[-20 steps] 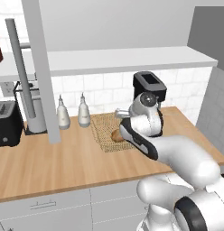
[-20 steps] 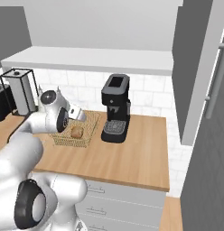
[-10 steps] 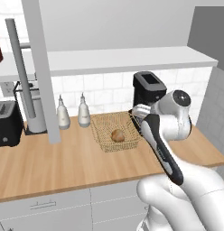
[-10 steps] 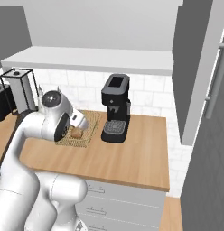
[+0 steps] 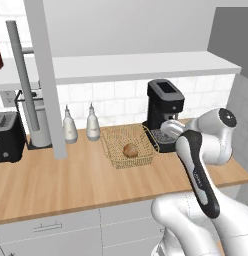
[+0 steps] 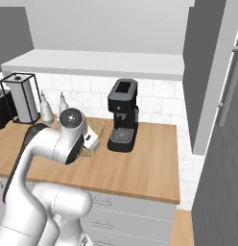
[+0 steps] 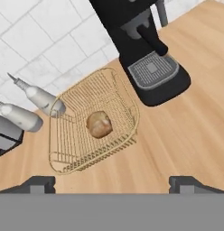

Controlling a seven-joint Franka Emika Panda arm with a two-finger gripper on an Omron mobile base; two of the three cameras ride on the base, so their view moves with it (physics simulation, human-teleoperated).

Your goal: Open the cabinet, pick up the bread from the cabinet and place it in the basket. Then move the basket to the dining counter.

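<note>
One basket [image 5: 128, 150] sits on the wooden worktop [image 5: 71, 177], and there is one bread [image 5: 130, 150] in it. Two pale bottles [image 5: 70, 126] stand side by side to its left. One black coffee machine [image 5: 165, 114] stands on its other side. One black toaster [image 5: 8, 141] is at the far left, and one tall wire-framed grey container [image 6: 21, 97] stands beside it. Several short drawer handles show below the worktop.
</note>
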